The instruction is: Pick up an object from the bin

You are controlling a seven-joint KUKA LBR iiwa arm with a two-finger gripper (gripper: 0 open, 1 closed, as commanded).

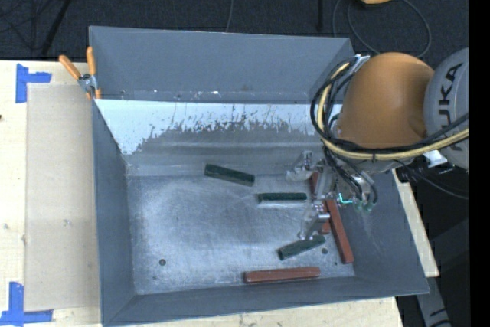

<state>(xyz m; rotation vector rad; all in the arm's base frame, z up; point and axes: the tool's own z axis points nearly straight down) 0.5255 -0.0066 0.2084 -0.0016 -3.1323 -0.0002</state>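
Overall, the biggest thing is one grey metal bin point(153, 241) with sloping walls and a scuffed, dull floor with pale, dusty patches. It stands on a pale surface point(53, 188), and beyond it is a dark floor with loose cables. Next in size is the arm's smooth, rounded orange cover point(387, 99), ringed by yellow and black cables at the bin's right side.

Six slim, flat bars lie well spread on the floor: three dark green and three reddish-brown. One green bar point(230, 174) lies tilted near the middle. A second, paler green bar point(279, 197) lies level to its right. A third green bar point(301, 247) lies slanted lower down. One reddish-brown bar point(282, 274) lies along the front wall, and the other two brown bars lie steeply slanted at the right.

The metal tool point(314, 203) is low over the right of the floor, at the right end of the paler green bar and just beside one of the slanted brown ones. Whether it is wide or narrow cannot be told.
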